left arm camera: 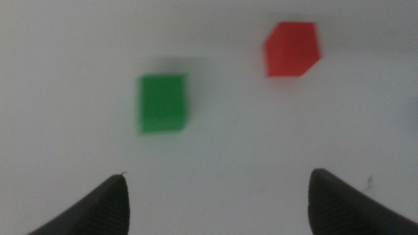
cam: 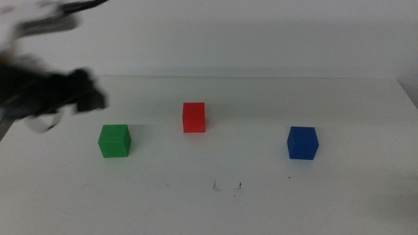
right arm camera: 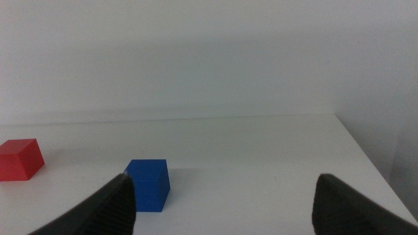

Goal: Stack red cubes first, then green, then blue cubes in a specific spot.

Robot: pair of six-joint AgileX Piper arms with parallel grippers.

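The red cube (cam: 194, 117) sits at the table's middle. The green cube (cam: 114, 141) is to its left and the blue cube (cam: 302, 143) to its right, all apart on the white table. Two tiny dark marks (cam: 226, 187) lie in front of the red cube, with nothing on them. My left gripper (cam: 85, 94), blurred, hovers at the far left behind the green cube. In its wrist view the left gripper (left arm camera: 218, 175) is open and empty, with the green cube (left arm camera: 162, 103) and the red cube (left arm camera: 292, 49) ahead. My right gripper (right arm camera: 225, 179) is open and empty, out of the middle view, with the blue cube (right arm camera: 148, 185) ahead.
The white table's far edge (cam: 261, 78) meets a pale wall. Its right edge (cam: 408, 98) runs well to the right of the blue cube. The red cube (right arm camera: 19, 159) also shows in the right wrist view.
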